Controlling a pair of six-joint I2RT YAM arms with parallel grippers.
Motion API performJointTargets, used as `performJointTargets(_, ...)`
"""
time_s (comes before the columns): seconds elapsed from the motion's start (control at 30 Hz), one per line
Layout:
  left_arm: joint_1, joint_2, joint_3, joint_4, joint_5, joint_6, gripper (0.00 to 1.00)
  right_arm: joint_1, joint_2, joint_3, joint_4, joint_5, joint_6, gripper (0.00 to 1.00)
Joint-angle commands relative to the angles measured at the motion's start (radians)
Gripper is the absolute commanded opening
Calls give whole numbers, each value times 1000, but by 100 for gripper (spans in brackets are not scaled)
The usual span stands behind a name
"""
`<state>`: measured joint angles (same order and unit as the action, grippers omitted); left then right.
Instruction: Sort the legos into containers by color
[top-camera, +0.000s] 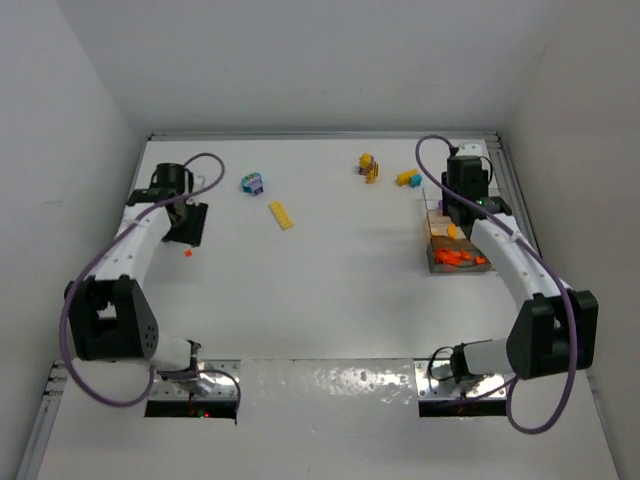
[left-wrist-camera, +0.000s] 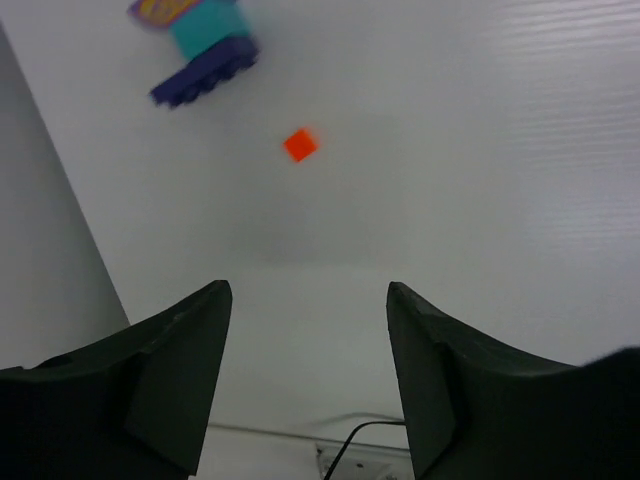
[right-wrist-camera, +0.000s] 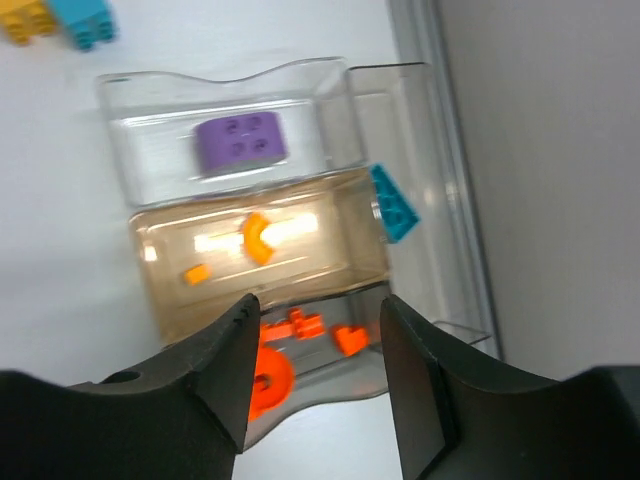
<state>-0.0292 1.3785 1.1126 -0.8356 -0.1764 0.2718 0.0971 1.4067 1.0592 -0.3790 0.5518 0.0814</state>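
My left gripper (top-camera: 187, 222) is open and empty above the table at far left; in its wrist view (left-wrist-camera: 308, 292) a tiny orange brick (left-wrist-camera: 299, 145) lies ahead of it and a teal-purple clump (left-wrist-camera: 205, 48) beyond. The orange brick (top-camera: 187, 253) and the clump (top-camera: 253, 183) also show from above. My right gripper (top-camera: 452, 222) hangs open and empty over the clear compartment box (top-camera: 436, 262). In the right wrist view (right-wrist-camera: 313, 312) the box (right-wrist-camera: 225, 83) holds a purple brick (right-wrist-camera: 240, 143), orange pieces (right-wrist-camera: 257, 238) and a teal piece (right-wrist-camera: 394, 206).
A yellow plate (top-camera: 281, 215) lies mid-table. A yellow-purple clump (top-camera: 368, 166) and a yellow-teal clump (top-camera: 408, 178) sit at the back right, near the box. White walls close in on both sides; a metal rail (top-camera: 508, 190) runs beside the box.
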Motion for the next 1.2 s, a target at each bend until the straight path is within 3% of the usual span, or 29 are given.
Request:
performJointTargets(0.0, 156, 107, 51, -51, -9, -5, 58, 49, -103, -72, 63, -64, 127, 50)
performJointTargets(0.03, 182, 141, 73, -60, 11, -22, 58, 61, -130, -85, 69, -84, 139, 49)
performJointTargets(0.17, 183, 272, 141, -47, 89, -155, 75, 125, -172, -107, 69, -84, 159, 49)
performJointTargets(0.33, 183, 387, 174, -20, 74, -252, 74, 138, -202, -122, 81, -87, 167, 48)
performJointTargets(0.5, 186, 470, 194, 1, 3, -353, 69, 142, -242, -130, 66, -70, 178, 47)
performJointTargets(0.63, 186, 472, 159, 27, 12, -394, 59, 156, -253, -111, 40, -49, 185, 46)
performJointTargets(0.73, 192, 470, 130, 55, 5, -408, 45, 165, -258, -102, 23, -30, 189, 46)
performJointTargets(0.83, 195, 482, 131, 70, 2, -422, 39, 167, -264, -96, 11, -21, 179, 46)
performJointTargets(1.17, 201, 505, 128, 84, -44, -445, 36, 167, -281, -96, 20, -13, 138, 46)
